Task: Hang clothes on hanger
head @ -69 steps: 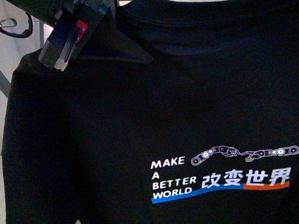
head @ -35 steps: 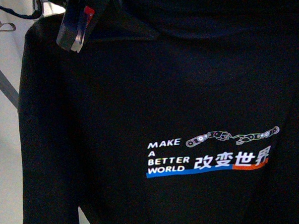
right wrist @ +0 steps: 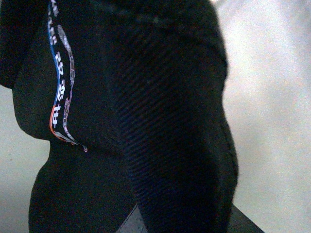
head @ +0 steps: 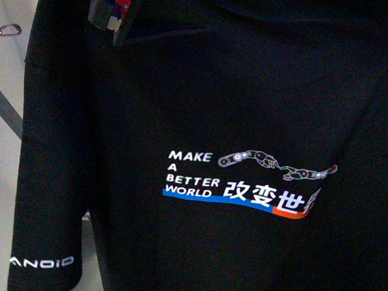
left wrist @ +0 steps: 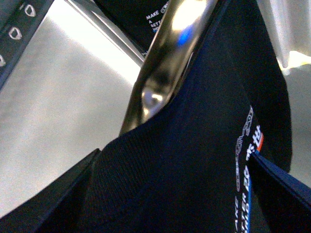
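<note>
Pale wall behind. Black shirt [head: 243, 85] reads "MAKE A BETTER WORLD"; its sleeve reads "ANOID". Left gripper [head: 111, 10] pinches it. The right gripper's grip cannot be told.

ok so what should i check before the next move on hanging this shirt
1. Grip of the left pincer on the T-shirt: ok, fabric looks pinched near the shoulder.
2. Grip of the right pincer: cannot tell, its wrist view shows only fabric close up.
3. T-shirt draped over the rack rail: cannot tell, the rail shows only beside the fabric in the left wrist view.
4. The print lying flat: not ok, its right end is folded into a crease.
5. The sleeve hanging free: ok.
</note>
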Robot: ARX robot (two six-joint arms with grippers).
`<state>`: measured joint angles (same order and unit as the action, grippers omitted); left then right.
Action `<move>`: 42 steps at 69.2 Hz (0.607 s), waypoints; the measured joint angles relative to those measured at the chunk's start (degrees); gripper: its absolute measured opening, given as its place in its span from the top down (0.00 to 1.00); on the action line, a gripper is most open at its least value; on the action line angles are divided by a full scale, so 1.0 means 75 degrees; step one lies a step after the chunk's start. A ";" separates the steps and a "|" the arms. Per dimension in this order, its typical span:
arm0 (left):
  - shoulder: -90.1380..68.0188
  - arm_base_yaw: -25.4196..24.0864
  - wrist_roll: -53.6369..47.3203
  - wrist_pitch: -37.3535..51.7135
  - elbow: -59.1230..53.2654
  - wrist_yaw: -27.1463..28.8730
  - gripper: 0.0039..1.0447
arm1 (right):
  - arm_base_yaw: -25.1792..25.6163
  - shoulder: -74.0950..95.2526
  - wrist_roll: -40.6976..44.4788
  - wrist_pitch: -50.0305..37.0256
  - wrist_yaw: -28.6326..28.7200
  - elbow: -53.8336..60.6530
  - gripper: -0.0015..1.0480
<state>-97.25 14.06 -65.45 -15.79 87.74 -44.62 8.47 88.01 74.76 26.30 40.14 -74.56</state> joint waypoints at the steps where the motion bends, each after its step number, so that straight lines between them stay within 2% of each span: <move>1: -0.0006 -0.0009 0.0012 0.0029 0.0003 -0.0012 0.08 | 0.0003 -0.0009 -0.0003 0.0041 0.0000 0.0000 0.91; 3: -0.0017 -0.0035 0.0055 0.0128 0.0003 -0.0026 0.04 | 0.0006 -0.0020 -0.0017 0.0122 -0.0006 0.0003 0.91; 13: -0.0154 -0.0230 0.0364 0.0868 0.0041 0.0099 0.06 | 0.0070 -0.0052 0.0041 0.0889 -0.0204 0.0108 0.92; 33: -0.0230 -0.0283 0.0510 0.0912 0.0050 0.0128 0.06 | 0.0090 -0.0079 0.0481 0.1306 -0.0629 0.0315 0.92; 42: -0.0230 -0.0277 0.0533 0.0912 0.0050 0.0128 0.06 | 0.0353 -0.0079 0.0545 0.1253 -0.0641 0.0554 0.92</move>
<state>-98.98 11.99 -61.45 -8.95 88.12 -43.66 11.11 87.42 78.85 35.70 35.33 -70.41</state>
